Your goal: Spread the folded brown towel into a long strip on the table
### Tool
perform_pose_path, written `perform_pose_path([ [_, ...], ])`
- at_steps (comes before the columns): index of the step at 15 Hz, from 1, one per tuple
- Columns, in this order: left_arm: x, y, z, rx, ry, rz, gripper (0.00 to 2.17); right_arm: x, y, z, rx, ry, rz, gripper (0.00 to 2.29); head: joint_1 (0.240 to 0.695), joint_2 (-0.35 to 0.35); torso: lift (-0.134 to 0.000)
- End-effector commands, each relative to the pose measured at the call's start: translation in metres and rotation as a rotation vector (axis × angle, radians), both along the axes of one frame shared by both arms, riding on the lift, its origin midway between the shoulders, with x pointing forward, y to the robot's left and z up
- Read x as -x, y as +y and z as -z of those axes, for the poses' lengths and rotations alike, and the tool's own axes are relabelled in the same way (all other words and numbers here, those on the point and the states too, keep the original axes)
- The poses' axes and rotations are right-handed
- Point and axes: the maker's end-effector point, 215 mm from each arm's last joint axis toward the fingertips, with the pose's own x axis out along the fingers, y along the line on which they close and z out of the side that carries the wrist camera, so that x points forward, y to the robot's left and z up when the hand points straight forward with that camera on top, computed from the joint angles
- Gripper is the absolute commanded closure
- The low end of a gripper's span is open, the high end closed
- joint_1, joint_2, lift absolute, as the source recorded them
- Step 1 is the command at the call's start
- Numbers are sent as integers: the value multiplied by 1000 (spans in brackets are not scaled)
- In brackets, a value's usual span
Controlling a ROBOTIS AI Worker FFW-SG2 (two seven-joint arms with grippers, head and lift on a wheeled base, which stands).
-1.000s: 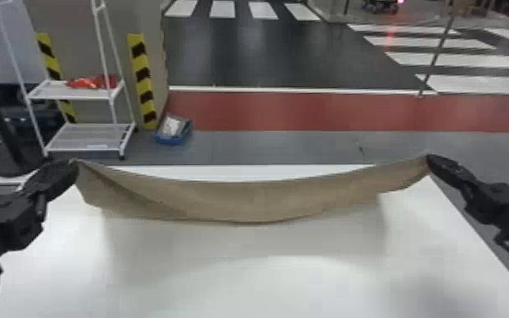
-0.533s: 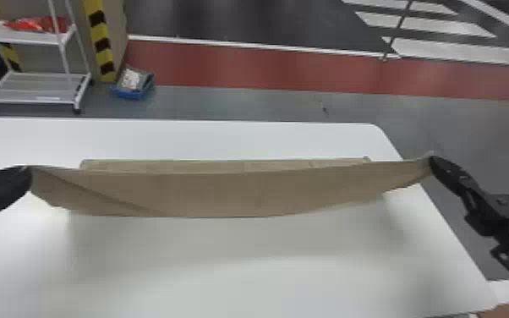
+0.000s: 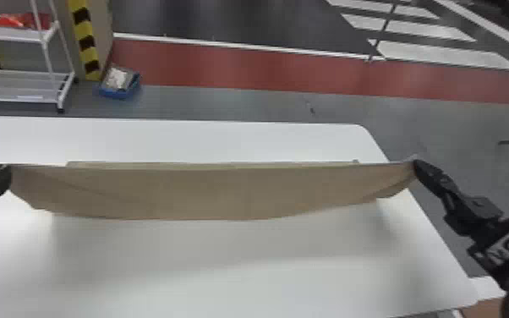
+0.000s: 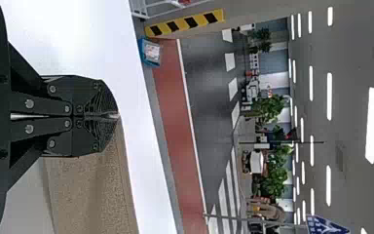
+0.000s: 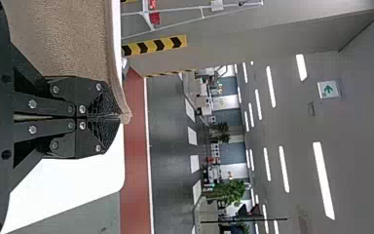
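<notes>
Between the two grippers the brown towel (image 3: 207,192) is stretched wide across the white table (image 3: 224,291), its top edge nearly straight and its lower edge bowed. A further strip of it shows just behind that top edge. My left gripper (image 3: 6,169), at the head view's left edge, holds one upper corner. At the other upper corner is my right gripper (image 3: 415,163), near the table's right side. In the left wrist view my left gripper (image 4: 117,115) is shut on the towel (image 4: 95,190). The right wrist view has my right gripper (image 5: 119,117) shut on the towel (image 5: 61,36).
The table's far edge and rounded far right corner lie behind the towel. On the floor beyond stand a white shelf rack (image 3: 21,86) and a blue bin (image 3: 119,84), beside a pillar with yellow and black stripes (image 3: 85,40).
The head view has tilted down and shifted. The towel's upper edge has gone from sagging to nearly straight, and a strip behind it has come into view. Both grippers have kept their corners.
</notes>
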Motion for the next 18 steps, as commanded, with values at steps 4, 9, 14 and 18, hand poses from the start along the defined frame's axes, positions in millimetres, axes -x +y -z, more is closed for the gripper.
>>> perform_pose_path([
  [4, -51, -5, 15, 49, 42, -25, 1409, -62, -8, 10, -50, 36, 34, 1477, 695, -212, -123],
  [9, -90, -5, 37, 28, 71, -49, 1409, -99, 8, 25, -9, 67, 31, 1477, 695, -198, -123],
  [14, -105, -12, 60, 1, 109, -43, 1406, -110, 16, 35, 39, 64, 43, 1477, 695, -174, -123],
  [18, -110, -17, 67, -15, 118, -42, 1406, -110, 18, 40, 76, 74, 41, 1467, 695, -173, -123],
])
